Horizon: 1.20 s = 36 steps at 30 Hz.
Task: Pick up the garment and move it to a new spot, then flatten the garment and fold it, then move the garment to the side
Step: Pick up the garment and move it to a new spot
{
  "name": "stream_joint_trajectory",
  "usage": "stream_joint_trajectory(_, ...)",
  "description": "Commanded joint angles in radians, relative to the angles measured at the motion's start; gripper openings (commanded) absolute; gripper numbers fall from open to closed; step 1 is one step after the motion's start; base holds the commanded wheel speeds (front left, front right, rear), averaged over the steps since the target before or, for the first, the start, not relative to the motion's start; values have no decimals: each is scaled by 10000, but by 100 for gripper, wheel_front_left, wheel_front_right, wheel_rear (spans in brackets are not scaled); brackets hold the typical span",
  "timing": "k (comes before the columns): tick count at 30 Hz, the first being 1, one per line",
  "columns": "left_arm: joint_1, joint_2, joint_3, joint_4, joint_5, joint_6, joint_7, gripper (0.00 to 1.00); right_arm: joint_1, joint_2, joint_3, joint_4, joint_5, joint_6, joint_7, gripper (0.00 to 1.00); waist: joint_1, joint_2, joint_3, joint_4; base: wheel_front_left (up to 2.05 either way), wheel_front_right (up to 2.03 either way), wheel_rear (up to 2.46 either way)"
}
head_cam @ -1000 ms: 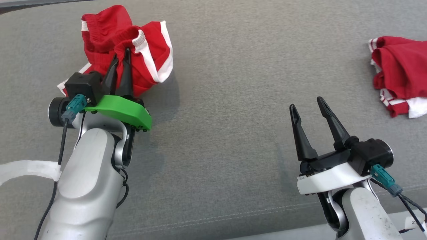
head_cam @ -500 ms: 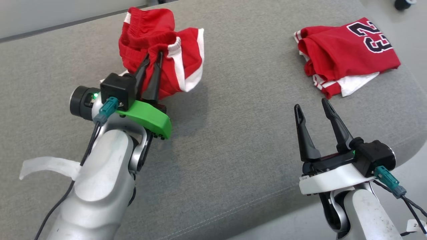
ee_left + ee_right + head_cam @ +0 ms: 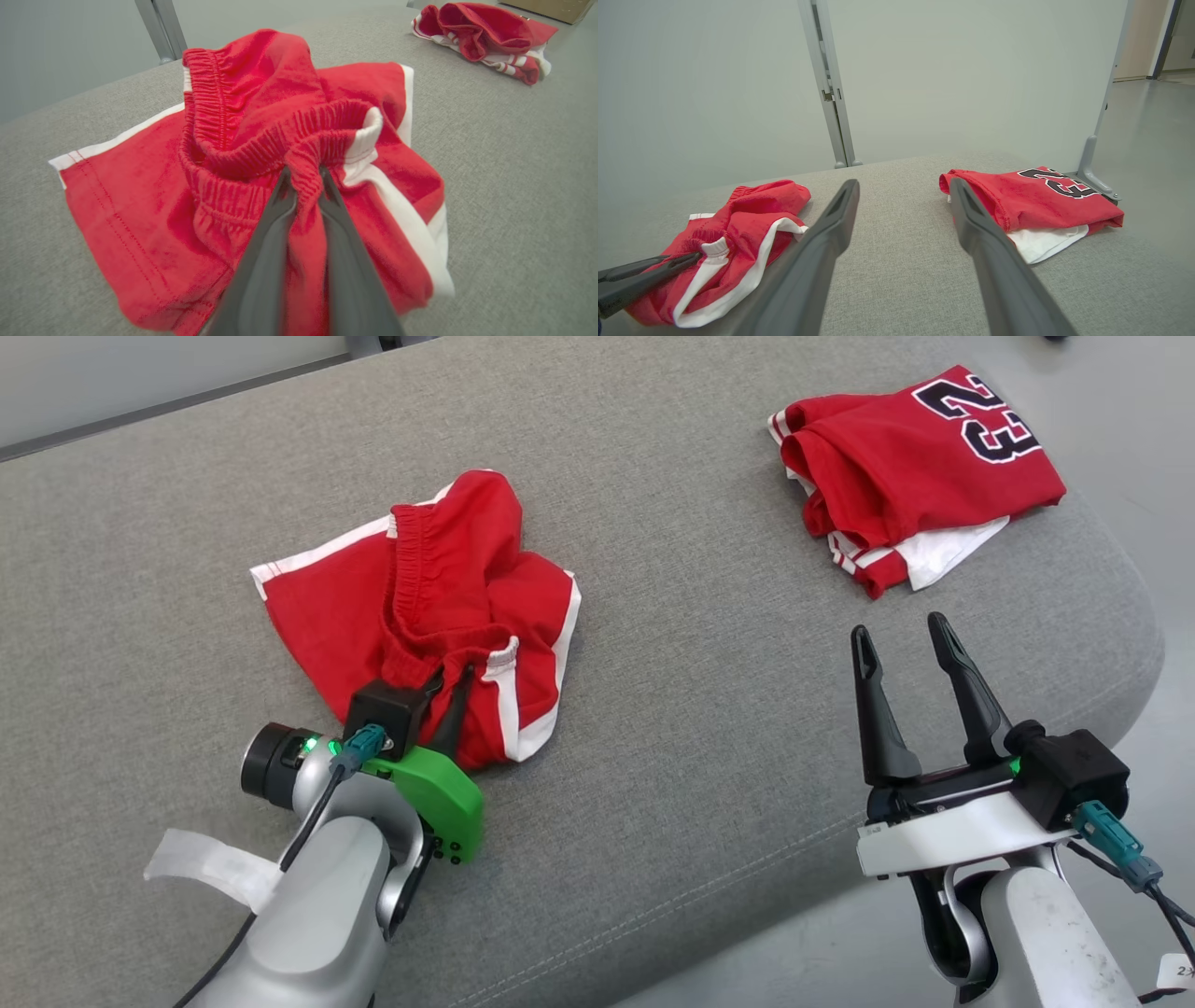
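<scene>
The left hand (image 3: 453, 674) pinches the shorts (image 3: 439, 579) by the waistband (image 3: 261, 149) — crumpled on the surface (image 3: 700, 663), left half. The right hand (image 3: 897, 627) gapes empty. Tugging from one pinch could bunch them tighter.

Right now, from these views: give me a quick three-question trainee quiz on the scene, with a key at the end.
1. True or false: the left fingers are shut on the red shorts at the waistband.
2. Which garment shows the number 23? A) the shorts B) the folded jersey C) neither
3. Fill in: the right fingers stand ____, holding nothing.
Key: 1 true; 2 B; 3 open.
</scene>
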Motion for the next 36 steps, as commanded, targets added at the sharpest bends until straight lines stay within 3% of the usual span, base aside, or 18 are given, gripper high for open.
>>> stream_joint_trajectory(1,101,-59,-55,184,23,28,-118,36,75,4,-25,23,-48,-12,-34,100,0,-1,24,113,0,0,0)
stream_joint_trajectory(2,101,-166,-56,280,-68,-29,-209,95,74,5,-22,49,-77,-12,-34,100,0,-1,11,175,0,0,0)
stream_joint_trajectory(3,72,-253,-31,337,-153,-69,-322,100,82,2,-41,68,-95,-12,-34,100,0,-1,-13,249,0,0,0)
stream_joint_trajectory(9,93,-524,207,332,-525,-89,-721,100,169,0,-82,186,-247,-12,-34,100,0,-1,-338,795,0,0,0)
stream_joint_trajectory(16,787,-539,713,-456,-849,394,-938,100,306,-1,102,290,-314,-12,-34,100,0,-1,-857,1647,0,0,0)
stream_joint_trajectory(27,2508,-512,1772,-2430,-1148,998,-977,100,560,-7,476,557,-285,-12,-35,100,0,-1,-1619,2866,0,0,0)
stream_joint_trajectory(36,4559,-654,2766,-4571,-425,1497,-967,100,1148,-5,187,587,-218,-12,-34,100,0,-1,-2383,3645,0,0,0)
